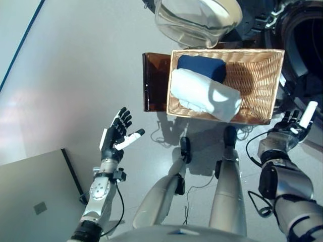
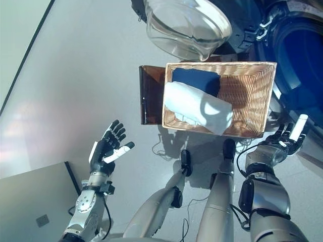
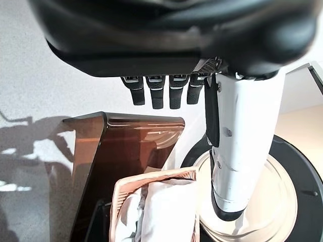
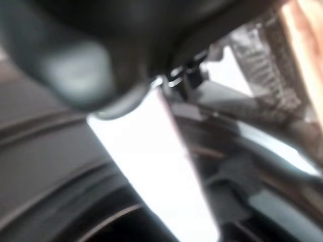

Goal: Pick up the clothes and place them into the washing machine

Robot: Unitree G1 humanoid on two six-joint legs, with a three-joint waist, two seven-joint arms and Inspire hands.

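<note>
The shallow wicker basket [image 1: 260, 70] rests on the low dark brown box [image 1: 154, 80] beside the washing machine [image 1: 303, 30]. In it lie a folded white cloth [image 1: 204, 95] and a dark blue cloth [image 1: 202, 67]. The machine's glass door [image 1: 194, 17] hangs open above the basket. My left hand [image 1: 117, 135] is open and empty over the floor, well left of the basket. My right hand [image 1: 295, 125] is open and empty by the basket's right near corner. The left wrist view shows the basket [image 3: 121, 194] with the white cloth [image 3: 166, 212].
A grey flat panel [image 1: 35, 201] lies on the floor at the lower left. The washing machine's dark drum opening [image 2: 298, 55] is at the upper right. Bare grey floor [image 1: 75, 65] spreads to the left of the box.
</note>
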